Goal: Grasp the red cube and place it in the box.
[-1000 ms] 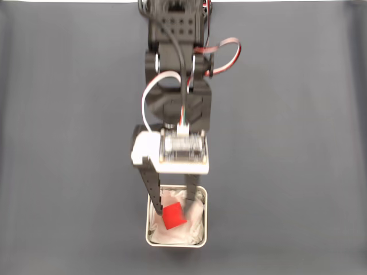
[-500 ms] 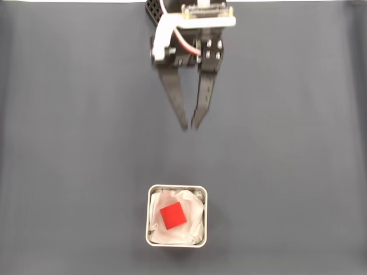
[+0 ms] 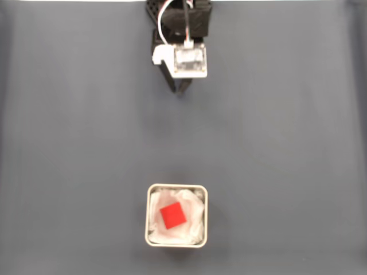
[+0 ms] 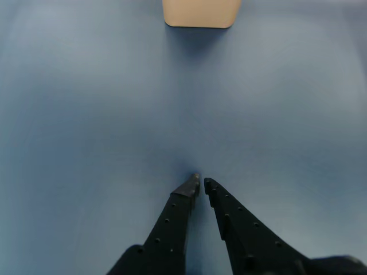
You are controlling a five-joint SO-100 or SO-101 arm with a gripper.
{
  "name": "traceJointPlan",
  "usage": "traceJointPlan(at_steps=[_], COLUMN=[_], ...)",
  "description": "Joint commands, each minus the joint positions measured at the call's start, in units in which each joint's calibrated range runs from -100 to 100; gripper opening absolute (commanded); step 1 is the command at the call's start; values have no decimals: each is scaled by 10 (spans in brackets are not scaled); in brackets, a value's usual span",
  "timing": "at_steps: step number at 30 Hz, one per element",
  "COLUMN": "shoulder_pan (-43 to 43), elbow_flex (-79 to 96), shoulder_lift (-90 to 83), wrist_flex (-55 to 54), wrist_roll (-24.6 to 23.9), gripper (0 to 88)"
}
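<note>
The red cube point(image 3: 172, 215) lies inside the box point(image 3: 152, 193), on its white wrinkly lining, near the bottom of the fixed view. The box's pale wall point(image 4: 200, 14) shows at the top edge of the wrist view. My gripper point(image 3: 180, 89) is folded back at the top of the fixed view, far from the box, mostly hidden under its camera board. In the wrist view the gripper point(image 4: 202, 183) points at the bare mat, its two black fingertips almost touching with nothing between them.
A dark grey mat point(image 3: 275, 143) covers the whole table. The arm's base point(image 3: 178, 11) stands at the top centre with red and white cables looping over it.
The arm pulled back from the box toward its base, leaving the cube in the box. The fingers, slightly apart half a second ago, have closed and tucked under the wrist.
</note>
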Motion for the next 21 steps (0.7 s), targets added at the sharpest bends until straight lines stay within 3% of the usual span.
traceJointPlan(at_steps=[1,6,21], shoulder_pan=[-5,-3,0], elbow_flex=[15,15,15], shoulder_lift=[-11,-11,-11], wrist_flex=[64,114,119], wrist_roll=[-11,-16,-14], gripper=[0,0,2])
